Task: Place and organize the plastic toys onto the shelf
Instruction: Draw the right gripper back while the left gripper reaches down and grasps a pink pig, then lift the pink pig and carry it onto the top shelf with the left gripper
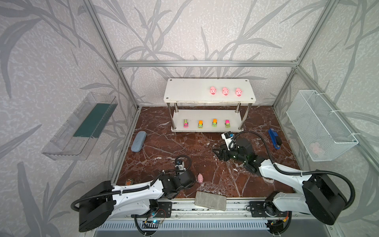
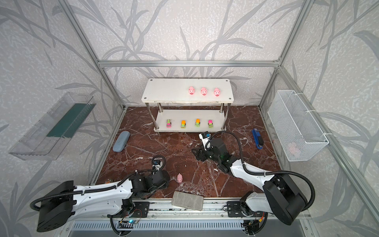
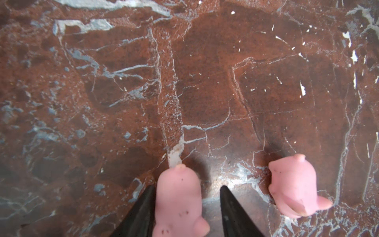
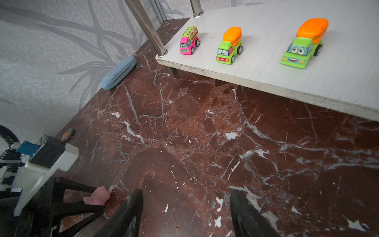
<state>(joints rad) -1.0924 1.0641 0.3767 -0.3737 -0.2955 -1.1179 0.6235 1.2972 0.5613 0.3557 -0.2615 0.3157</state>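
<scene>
While reached over by both arms, brown marble tabletop (image 1: 164, 147): bears all the rest. Left arm (image 1: 139, 192): reaches in low from the near left corner, wrist bent down over the near middle. Right arm (image 1: 283, 171): stretches from the near right corner toward the right end of the shelf (image 1: 190, 90), ending short of it. White two-tier shelf: stands upright at the back, against the wall. Wire basket (image 1: 320, 123) on the right wall: holds a faint pink shape, too blurred to name. Clear tray (image 1: 80, 127) on the left wall: holds a dark green strip. Grey brick (image 1: 210, 200): lies across the near edge, between the arm bases. Blue-grey case (image 1: 138, 141): lies by the left edge. Blue stapler (image 1: 274, 138): lies by the right edge. Right claw (image 4: 187, 191): hangs over bare marble, fingers apart, nothing between them. Left claw (image 3: 187, 186): points down, fingers apart on either side of a pig (image 3: 178, 201) on the marble, touched by one finger, clear of the other by a gap, so not clamped. Four trucks (image 1: 185, 123) (image 1: 200, 124) (image 1: 214, 122) (image 1: 227, 123): stand spaced in a row on the lower board, noses to the front. Three pigs (image 1: 213, 90) (image 1: 225, 91) (image 1: 238, 92): stand in a row on the right half of the top board, snouts forward. Loose pig (image 1: 200, 178): sits on the marble just beside the left claw, well apart from the shelf.
</scene>
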